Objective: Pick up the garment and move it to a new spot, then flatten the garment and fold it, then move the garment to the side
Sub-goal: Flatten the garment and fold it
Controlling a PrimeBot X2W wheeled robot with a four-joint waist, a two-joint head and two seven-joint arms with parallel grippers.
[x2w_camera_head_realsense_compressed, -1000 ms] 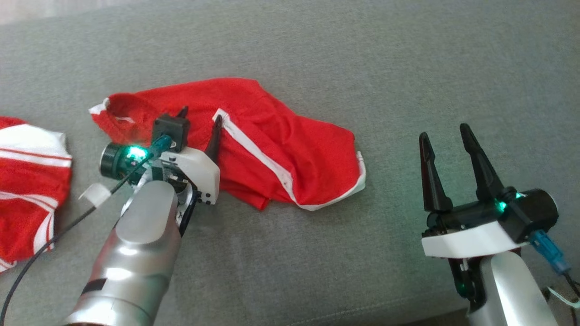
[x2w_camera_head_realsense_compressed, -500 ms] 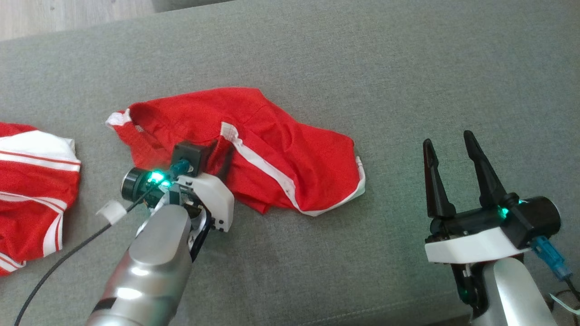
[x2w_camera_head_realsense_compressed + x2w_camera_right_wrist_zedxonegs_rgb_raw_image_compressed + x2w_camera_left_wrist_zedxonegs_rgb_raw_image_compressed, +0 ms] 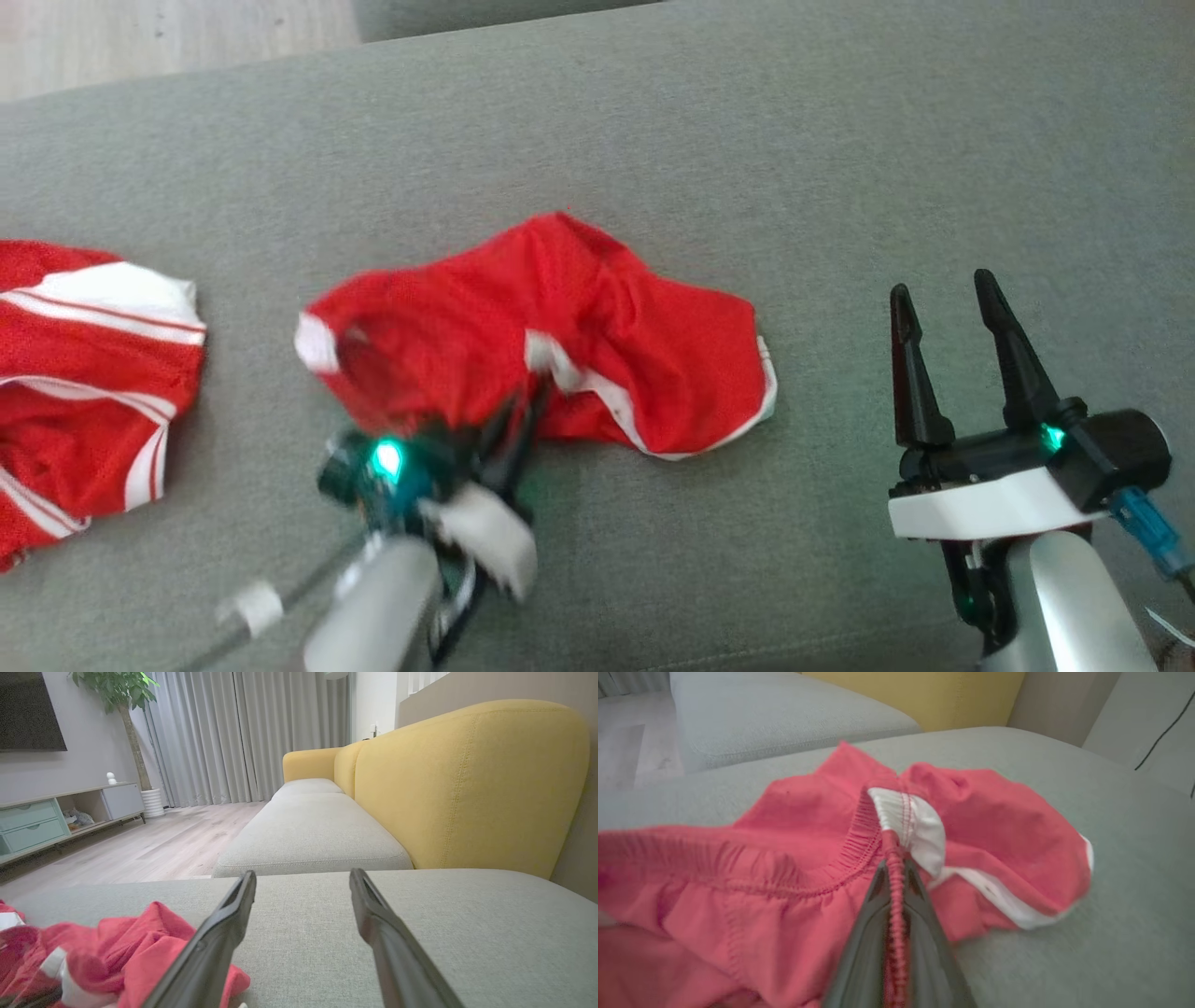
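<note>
Two claws, left claw [image 3: 893, 870] clamping garment [image 3: 794, 826] waistband, seen from left wrist, right claw [image 3: 941, 285] spread

Thin red cloth garment [image 3: 635, 317] with white stitched trim, matt grey woven couch [image 3: 840, 168], dark matt plastic fingers [image 3: 910, 383], smooth pale wood floor [image 3: 154, 844].

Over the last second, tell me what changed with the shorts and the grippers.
The left gripper went from open to shut on the waistband of the red shorts and has drawn it back toward the robot, bunching the cloth. The right gripper stayed open, off to the shorts' right, touching nothing. The second red-and-white garment lay still. The head camera also shifted.
</note>
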